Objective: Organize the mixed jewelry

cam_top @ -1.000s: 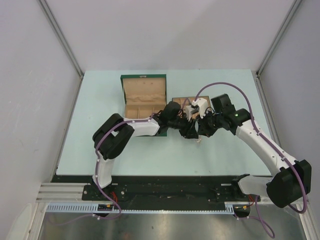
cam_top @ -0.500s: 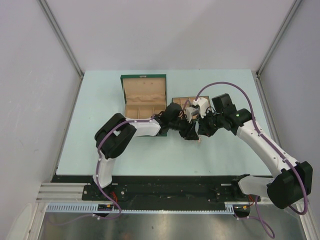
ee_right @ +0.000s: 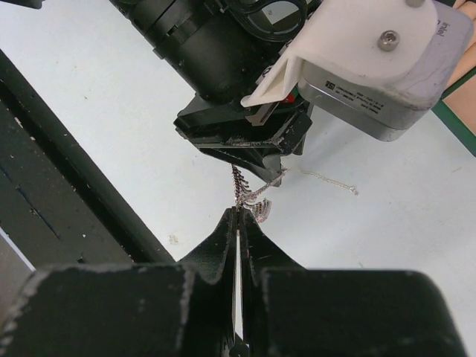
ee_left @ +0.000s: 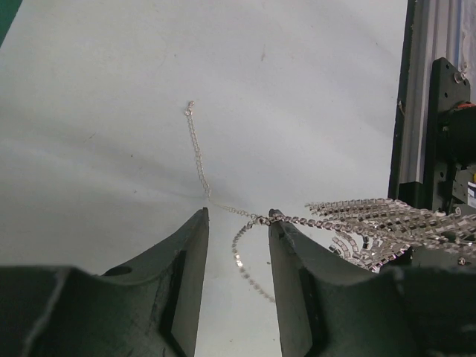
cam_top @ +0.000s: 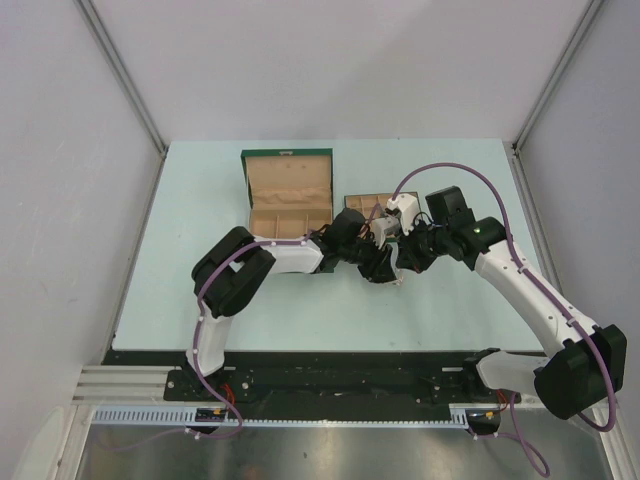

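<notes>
Right hand (ee_right: 239,214) — pinched closed on necklace (ee_right: 240,186) | left hand (ee_left: 238,217) — parted, straddling its chain

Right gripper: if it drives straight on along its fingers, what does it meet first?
The right gripper is shut on the necklace; straight ahead its hanging strands come first, then the left gripper close behind. Depth is hard to judge, so contact could be near-immediate.

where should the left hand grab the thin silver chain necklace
Grip the thin silver chain necklace on its bare strand beside the sparkly pendant cluster, from above: that strand runs across the gap of the open left hand, and the right hand pinches the cluster end.
</notes>
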`<move>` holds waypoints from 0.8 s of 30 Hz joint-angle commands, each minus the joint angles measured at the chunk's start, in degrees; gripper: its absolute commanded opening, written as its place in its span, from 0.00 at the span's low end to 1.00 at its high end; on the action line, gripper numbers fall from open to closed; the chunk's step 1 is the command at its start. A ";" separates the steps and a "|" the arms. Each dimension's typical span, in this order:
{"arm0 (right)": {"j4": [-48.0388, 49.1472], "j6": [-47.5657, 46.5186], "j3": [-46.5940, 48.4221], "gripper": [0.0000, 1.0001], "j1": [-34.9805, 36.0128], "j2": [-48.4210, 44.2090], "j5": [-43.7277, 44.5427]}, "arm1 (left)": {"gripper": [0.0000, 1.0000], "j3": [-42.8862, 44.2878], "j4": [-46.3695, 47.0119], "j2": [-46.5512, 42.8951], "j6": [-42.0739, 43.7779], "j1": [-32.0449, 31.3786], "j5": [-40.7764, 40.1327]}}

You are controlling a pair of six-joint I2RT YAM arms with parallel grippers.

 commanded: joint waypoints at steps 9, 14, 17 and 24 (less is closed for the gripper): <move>-0.34 0.40 2.58 0.00 -0.65 -1.90 -1.06 | 0.31 3.24 -0.62 1.33 1.43 -0.41 0.04; -0.78 0.22 2.58 0.00 -0.83 -1.64 -0.97 | 0.16 3.85 -2.02 1.25 1.78 -0.33 0.30; -1.04 -0.13 2.49 0.00 -1.61 -1.64 -0.88 | 0.10 3.68 -2.99 0.72 2.57 -0.33 -0.05; -1.75 -1.09 2.49 0.00 -3.19 -1.64 -0.88 | 0.00 2.80 -4.22 -0.95 4.07 -0.24 -0.75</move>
